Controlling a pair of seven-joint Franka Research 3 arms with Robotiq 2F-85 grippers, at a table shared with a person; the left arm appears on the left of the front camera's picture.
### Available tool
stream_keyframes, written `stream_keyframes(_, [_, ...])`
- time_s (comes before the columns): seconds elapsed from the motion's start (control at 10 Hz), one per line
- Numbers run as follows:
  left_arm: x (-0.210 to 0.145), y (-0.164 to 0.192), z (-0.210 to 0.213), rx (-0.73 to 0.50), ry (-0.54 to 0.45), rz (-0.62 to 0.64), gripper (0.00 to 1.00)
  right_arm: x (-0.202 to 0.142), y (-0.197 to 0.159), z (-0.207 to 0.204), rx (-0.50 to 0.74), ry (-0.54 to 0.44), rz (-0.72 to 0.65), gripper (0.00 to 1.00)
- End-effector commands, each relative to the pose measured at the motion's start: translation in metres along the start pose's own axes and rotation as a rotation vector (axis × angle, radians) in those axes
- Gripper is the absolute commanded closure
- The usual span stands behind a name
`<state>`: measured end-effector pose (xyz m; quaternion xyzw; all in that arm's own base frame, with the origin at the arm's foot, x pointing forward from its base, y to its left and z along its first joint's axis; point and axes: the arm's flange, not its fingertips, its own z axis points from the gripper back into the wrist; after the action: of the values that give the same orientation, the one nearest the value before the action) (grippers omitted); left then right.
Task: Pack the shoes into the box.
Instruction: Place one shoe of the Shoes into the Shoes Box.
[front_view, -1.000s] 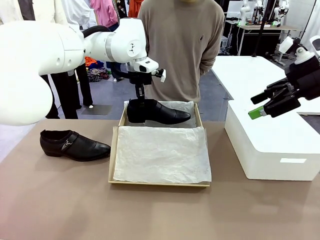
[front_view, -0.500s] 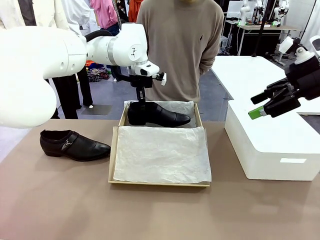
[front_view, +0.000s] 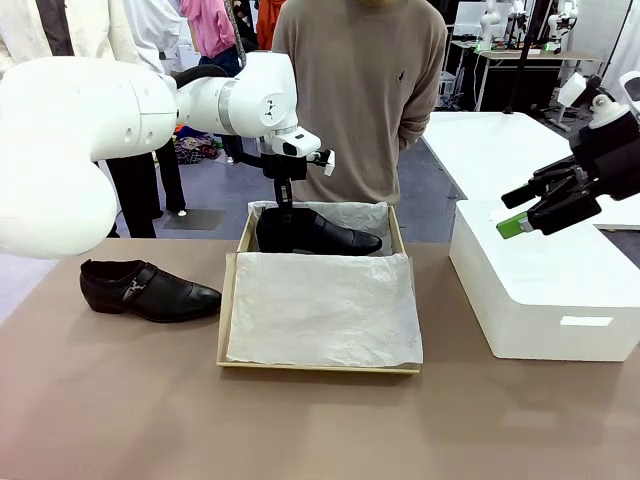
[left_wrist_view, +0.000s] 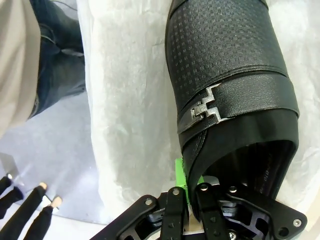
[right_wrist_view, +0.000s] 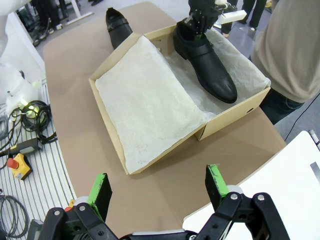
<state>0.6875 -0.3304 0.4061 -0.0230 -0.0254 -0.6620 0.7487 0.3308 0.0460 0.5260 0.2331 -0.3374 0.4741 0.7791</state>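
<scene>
The left gripper (front_view: 284, 206), clamped on the shoe (front_view: 330, 233) at its heel, had lowered it slightly into the box (front_view: 229, 300); the right gripper (front_view: 518, 208) stayed wide open.

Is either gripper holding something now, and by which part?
The left gripper pinches the shoe by the rim of its opening, at the heel end. The right gripper is open and empty.
</scene>
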Motion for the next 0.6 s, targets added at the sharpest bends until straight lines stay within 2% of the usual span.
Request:
stream_keyframes(0.0, [0.0040,0.0092,0.0057,0.012,0.006,0.001,1.00,0.0003,-0.0034,-0.0010,0.015,-0.031,0.024,0.00])
stream_keyframes(0.1, [0.0038,0.0097,0.0058,0.010,0.003,0.008,0.84,0.0003,-0.0034,-0.0010,0.015,-0.031,0.024,0.00])
stream_keyframes(0.5, [0.0023,0.0086,0.0101,0.017,0.002,0.013,0.05,0.0003,-0.0034,-0.0010,0.015,-0.031,0.024,0.00])
